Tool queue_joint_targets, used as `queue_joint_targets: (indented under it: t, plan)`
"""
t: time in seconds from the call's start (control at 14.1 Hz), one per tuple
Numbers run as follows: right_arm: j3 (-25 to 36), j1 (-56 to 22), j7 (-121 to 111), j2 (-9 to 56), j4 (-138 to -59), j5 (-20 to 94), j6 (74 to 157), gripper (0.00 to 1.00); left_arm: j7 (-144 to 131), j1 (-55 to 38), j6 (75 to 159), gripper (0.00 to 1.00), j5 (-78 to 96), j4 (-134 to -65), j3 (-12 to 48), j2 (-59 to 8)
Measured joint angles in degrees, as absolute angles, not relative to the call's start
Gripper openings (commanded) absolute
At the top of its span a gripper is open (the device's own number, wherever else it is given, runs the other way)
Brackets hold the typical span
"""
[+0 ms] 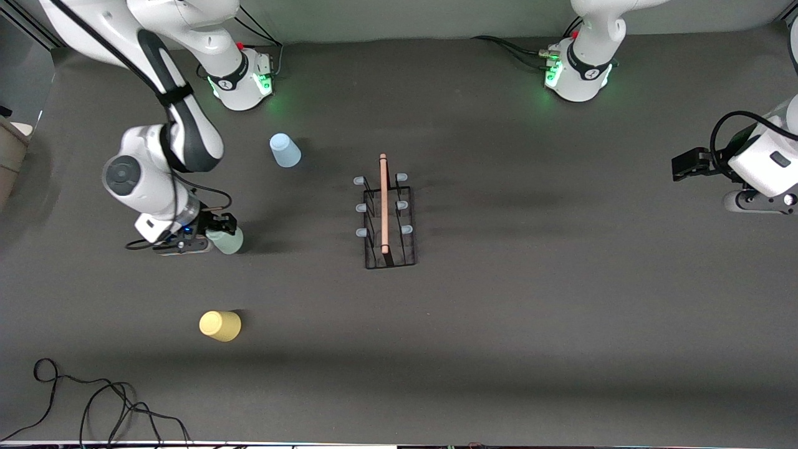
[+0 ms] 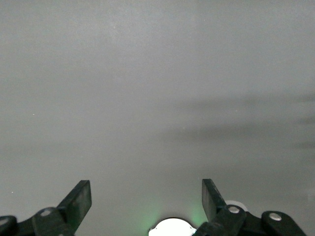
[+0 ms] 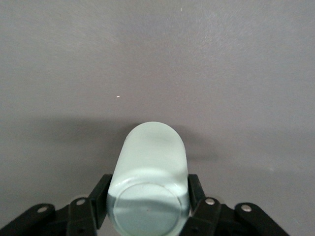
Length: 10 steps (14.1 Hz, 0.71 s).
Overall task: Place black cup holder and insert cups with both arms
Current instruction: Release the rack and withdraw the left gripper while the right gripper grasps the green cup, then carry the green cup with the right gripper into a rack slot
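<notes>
Three cups sit apart from the bare black cup holder (image 1: pixel 388 218); the right gripper (image 1: pixel 219 232) clamps the green cup (image 3: pixel 148 184), while the left gripper (image 2: pixel 146 199) waits, spread wide.

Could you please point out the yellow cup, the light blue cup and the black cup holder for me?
yellow cup (image 1: pixel 219 325): front view, its side wall.
light blue cup (image 1: pixel 285 151): front view, its side wall.
black cup holder (image 1: pixel 384 206): front view, its wooden handle rod.
</notes>
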<state>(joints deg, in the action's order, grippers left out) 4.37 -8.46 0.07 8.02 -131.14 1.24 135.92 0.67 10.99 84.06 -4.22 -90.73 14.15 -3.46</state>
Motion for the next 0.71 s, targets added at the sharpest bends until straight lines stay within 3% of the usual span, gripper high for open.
queue_joint_targets:
  t: [0.35,0.57,0.71]
  plan:
    - [4.0,-12.07,6.21,0.07,-116.34,1.8,110.0,0.28,0.68,10.95,84.06,0.99,-4.08,-90.93,14.17,-3.45]
    - [3.61,-22.58,21.9,0.19,-113.96,2.41,106.99,0.28,1.19,9.12,84.06,0.99,-3.63,-90.95,13.03,-3.38]
    - [3.34,-30.86,33.18,0.59,-113.64,3.84,107.21,0.28,1.2,3.57,84.06,0.99,-3.59,-90.95,8.06,-3.17]
